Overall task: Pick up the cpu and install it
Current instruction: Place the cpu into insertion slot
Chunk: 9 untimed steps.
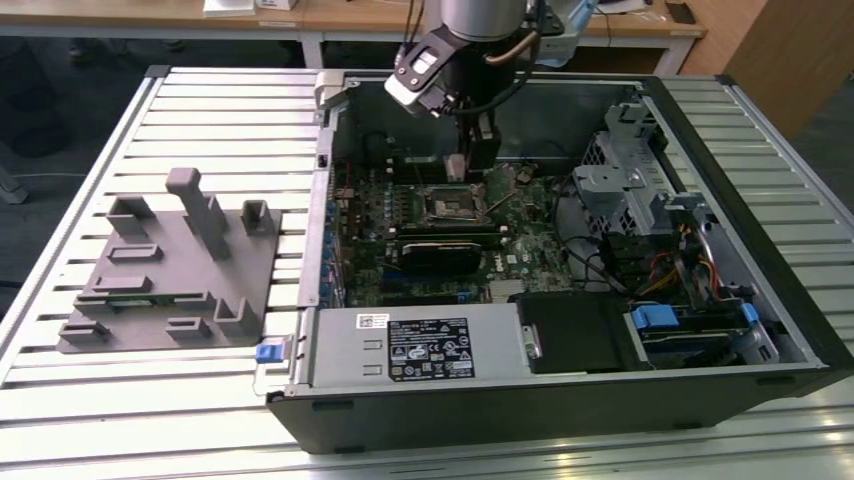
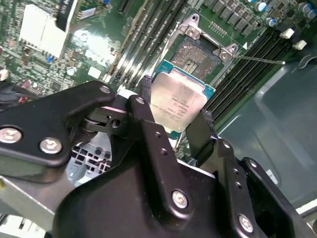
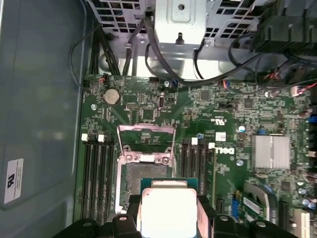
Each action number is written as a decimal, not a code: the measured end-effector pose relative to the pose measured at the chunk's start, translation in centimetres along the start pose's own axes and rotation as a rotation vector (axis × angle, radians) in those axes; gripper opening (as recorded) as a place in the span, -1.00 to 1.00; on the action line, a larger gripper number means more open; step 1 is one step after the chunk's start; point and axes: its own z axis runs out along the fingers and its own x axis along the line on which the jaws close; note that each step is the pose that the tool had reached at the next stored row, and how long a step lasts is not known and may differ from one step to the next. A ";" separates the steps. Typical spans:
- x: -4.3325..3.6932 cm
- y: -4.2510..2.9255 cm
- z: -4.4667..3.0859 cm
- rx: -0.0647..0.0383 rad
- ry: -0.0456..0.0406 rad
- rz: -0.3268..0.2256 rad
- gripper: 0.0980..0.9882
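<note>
cpu (image 2: pixel 178 101) | square, silver metal top | clamped between black fingers (image 2: pixel 199 134)

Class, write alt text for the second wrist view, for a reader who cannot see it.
A black gripper holds the cpu, a square chip with a silvery top, between its fingers over a green motherboard. The open socket lies just beyond the chip, flanked by memory slots.
</note>
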 end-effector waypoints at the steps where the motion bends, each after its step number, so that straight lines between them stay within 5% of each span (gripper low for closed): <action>1: 0.09 -0.01 0.18 0.000 0.0001 0.000 -0.02; 9: 0.35 -0.16 1.60 0.000 -0.0008 0.000 -0.02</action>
